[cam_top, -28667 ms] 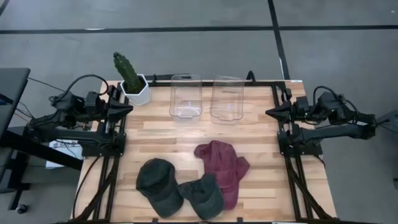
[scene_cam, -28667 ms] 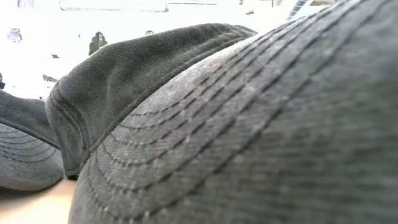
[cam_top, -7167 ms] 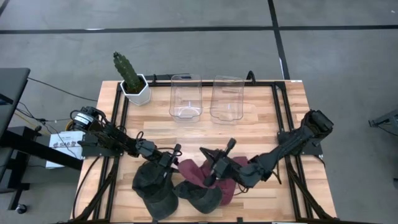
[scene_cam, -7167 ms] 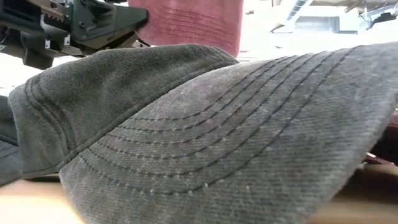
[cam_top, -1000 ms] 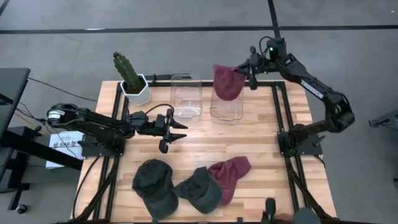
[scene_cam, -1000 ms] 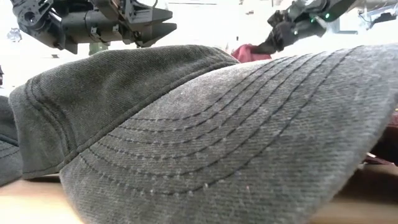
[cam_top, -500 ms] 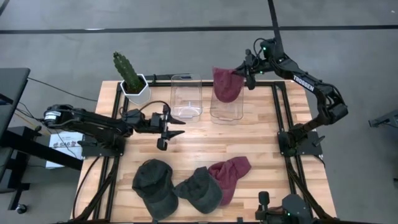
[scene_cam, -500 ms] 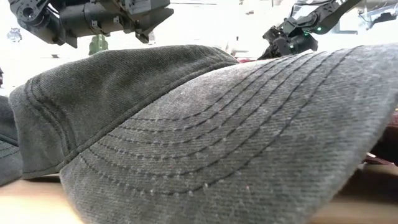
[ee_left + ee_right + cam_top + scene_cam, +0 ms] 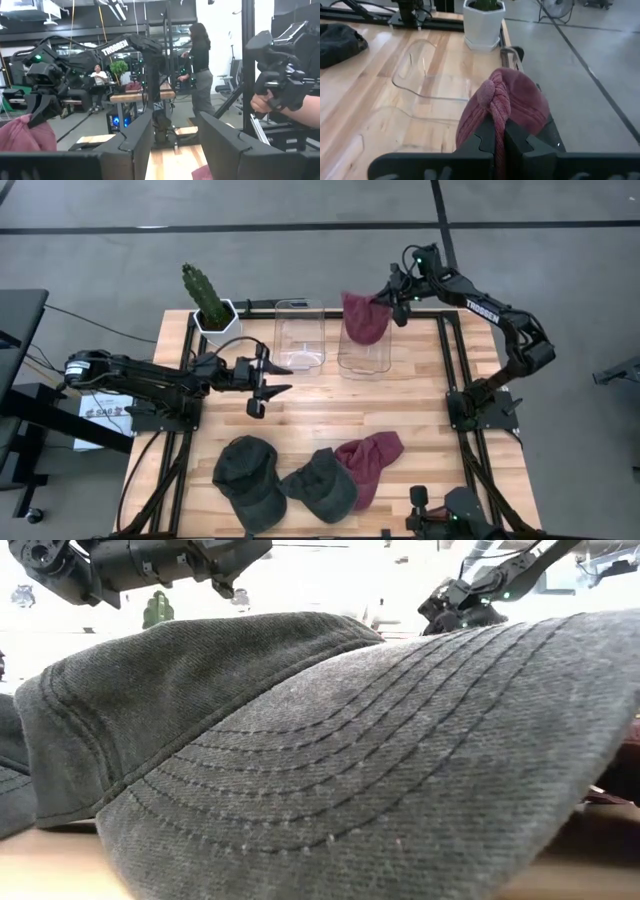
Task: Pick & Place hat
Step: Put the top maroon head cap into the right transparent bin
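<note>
Our right hand (image 9: 397, 304) pinches the maroon hat (image 9: 364, 317) above the clear bin (image 9: 364, 340); released off-centre, it could drape over the rim. Our left hand (image 9: 262, 380) hovers open, empty.

You have a maroon hat (image 9: 364, 319) bunched and hanging over the right-hand clear bin (image 9: 364, 352), pinched at a fold. A second maroon hat (image 9: 369, 464) lies crumpled near the table's front edge, touching a dark grey cap (image 9: 322, 485); another dark grey cap (image 9: 247, 478) lies just left of it.
</note>
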Robot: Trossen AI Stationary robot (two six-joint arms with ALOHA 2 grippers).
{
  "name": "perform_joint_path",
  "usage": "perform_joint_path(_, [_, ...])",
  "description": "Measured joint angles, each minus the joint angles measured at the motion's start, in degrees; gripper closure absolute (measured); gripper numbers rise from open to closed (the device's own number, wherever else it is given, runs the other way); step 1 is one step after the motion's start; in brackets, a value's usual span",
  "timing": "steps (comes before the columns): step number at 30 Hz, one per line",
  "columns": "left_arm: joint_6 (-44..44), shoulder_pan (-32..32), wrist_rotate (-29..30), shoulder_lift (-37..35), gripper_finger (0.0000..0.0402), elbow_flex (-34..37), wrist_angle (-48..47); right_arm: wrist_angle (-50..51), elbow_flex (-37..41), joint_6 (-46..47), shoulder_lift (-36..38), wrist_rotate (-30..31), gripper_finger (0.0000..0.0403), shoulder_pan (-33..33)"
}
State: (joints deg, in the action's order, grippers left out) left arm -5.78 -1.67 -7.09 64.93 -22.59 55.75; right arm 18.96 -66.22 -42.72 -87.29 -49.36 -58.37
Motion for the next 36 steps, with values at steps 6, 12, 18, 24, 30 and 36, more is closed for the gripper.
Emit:
perform_joint_path(6, [0.02,0.00,0.00,0.02,0.0245,0.00,-1.51,-1.13,0.00,-0.69,-2.90,0.08,0.0403,-0.52])
perform_joint_path(12, [0.02,0.00,0.00,0.02,0.0245,0.00,-1.40,-1.69,0.00,-1.09,-3.45,1.30,0.0403,-0.64])
perform_joint_path(18, [0.28,0.00,0.00,0.02,0.0245,0.00,-1.40,-1.88,0.00,-1.09,-3.45,3.61,0.0399,-0.61])
perform_joint_path(24, [0.46,0.00,0.00,0.02,0.0245,0.00,-1.38,-1.01,0.00,1.09,-3.45,5.81,0.0377,-0.61])
perform_joint_path(30, [0.48,0.00,-0.02,0.04,0.0245,-0.02,-1.38,-1.09,0.00,3.55,-3.45,5.85,0.0348,-0.61])
perform_joint_path(36, [0.48,0.00,-0.02,0.04,0.0245,-0.02,-1.38,-1.07,-0.01,5.07,-3.45,7.51,0.0311,-0.61])
